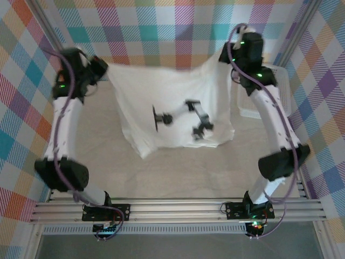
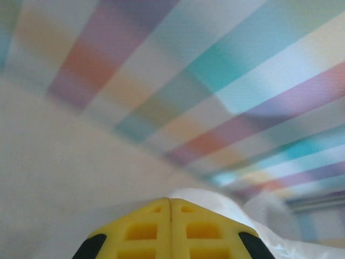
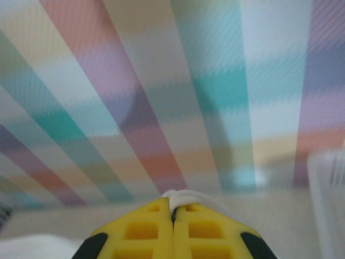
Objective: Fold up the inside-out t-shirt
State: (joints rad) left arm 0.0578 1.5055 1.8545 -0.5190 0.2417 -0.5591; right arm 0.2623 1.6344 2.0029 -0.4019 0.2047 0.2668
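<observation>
The inside-out t-shirt [image 1: 172, 102] is white cloth with a black and grey robot-arm print, hanging stretched between both raised arms at the back of the table, its lower edge draped onto the tabletop. My left gripper [image 1: 103, 67] is shut at the shirt's upper left corner; in the left wrist view its yellow fingers [image 2: 171, 200] meet, with white cloth [image 2: 215, 202] right behind the tips. My right gripper [image 1: 230, 58] holds the upper right corner. The right wrist view has its gripper [image 3: 172, 200] shut, with a fold of white cloth [image 3: 183, 195] pinched at the fingertips.
A white mesh basket [image 1: 269, 94] stands at the right, behind the right arm, and its rim [image 3: 329, 189] is at the right wrist view's edge. Checked cloth walls [image 1: 161, 27] close in the back and sides. The dark arm shapes on the shirt are a print.
</observation>
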